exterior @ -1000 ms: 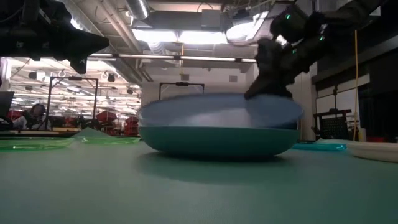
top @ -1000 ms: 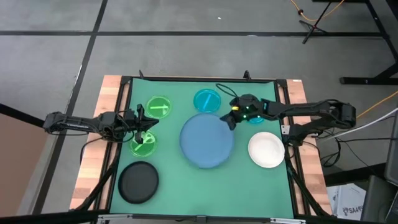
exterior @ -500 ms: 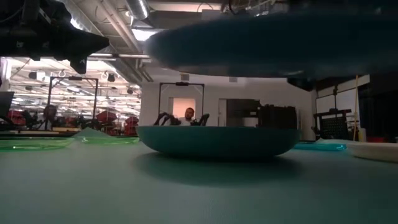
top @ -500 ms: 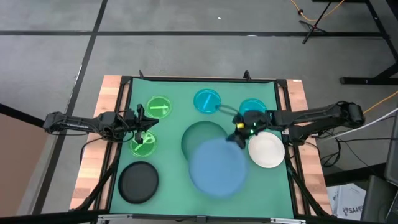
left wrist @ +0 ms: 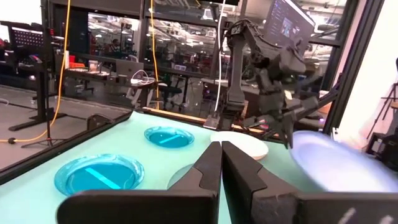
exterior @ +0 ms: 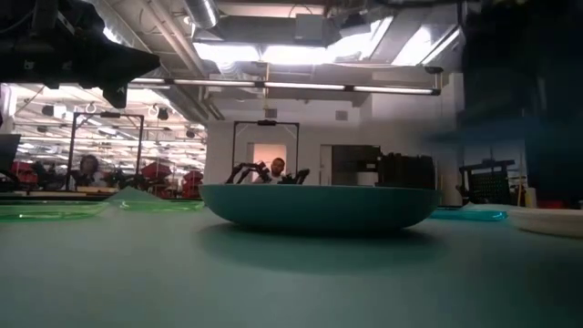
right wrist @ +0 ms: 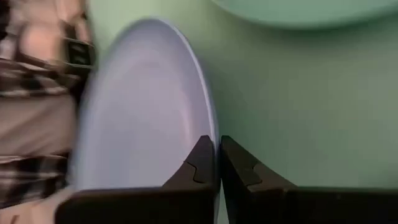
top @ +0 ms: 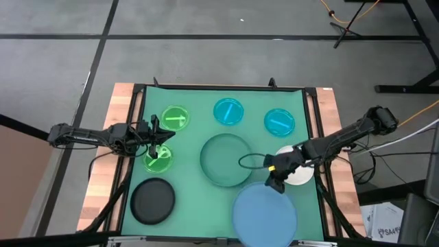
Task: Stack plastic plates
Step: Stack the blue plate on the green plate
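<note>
Right gripper [top: 273, 180] pinches the blue plate [top: 265, 210] by its rim at five o'clock, beside the teal plate [top: 226, 160]. Left gripper [top: 159, 146], fingers together, hovers at nine o'clock. No stack exists; seven plates lie apart.

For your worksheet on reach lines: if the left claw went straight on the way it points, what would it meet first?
Probably none of the plates. The left claw, shut, hovers above a small bright green plate and points roughly level, so it would pass over the plates.

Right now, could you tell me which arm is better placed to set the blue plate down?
The right arm. Its tool is shut on the blue plate's rim, at the table's near edge beside the teal plate. The left tool hangs shut and empty over a small green plate, far across the mat.
</note>
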